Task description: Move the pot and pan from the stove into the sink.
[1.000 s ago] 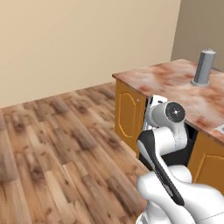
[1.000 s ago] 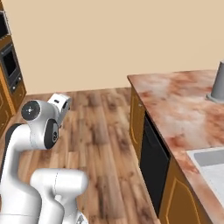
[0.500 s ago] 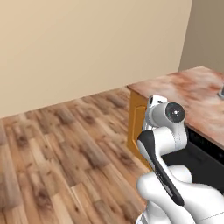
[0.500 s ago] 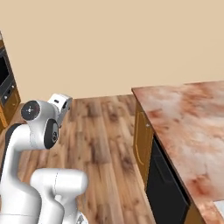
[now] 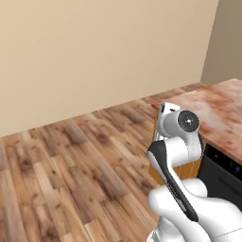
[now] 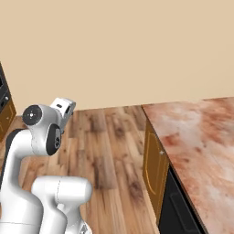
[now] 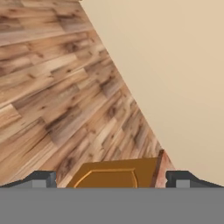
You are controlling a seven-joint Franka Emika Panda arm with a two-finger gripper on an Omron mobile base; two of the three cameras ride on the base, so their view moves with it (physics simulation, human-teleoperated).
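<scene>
The pot, the pan, the stove and the sink are out of view. My arm [image 5: 175, 142] is folded up close over the base, its hand [image 6: 63, 109] raised above the wooden floor. In the hand view my gripper [image 7: 113, 179] is open, with its two dark fingertips [image 7: 41, 178] wide apart and nothing between them. Past them lie an orange-brown cabinet door [image 7: 109, 175] and floorboards running along a beige wall.
The end of a reddish marbled counter [image 6: 201, 137] stands to my right, with wooden cabinet doors [image 6: 153, 169] and a black appliance front [image 5: 222, 170] beneath. A dark cabinet [image 6: 3, 105] is at the far left. Open wooden floor [image 5: 71, 160] stretches to the beige wall.
The whole picture has shifted, so the camera has moved with the base. The counter slid to the right, and the grey cylinder and basin edge left the views. The arm keeps its pose.
</scene>
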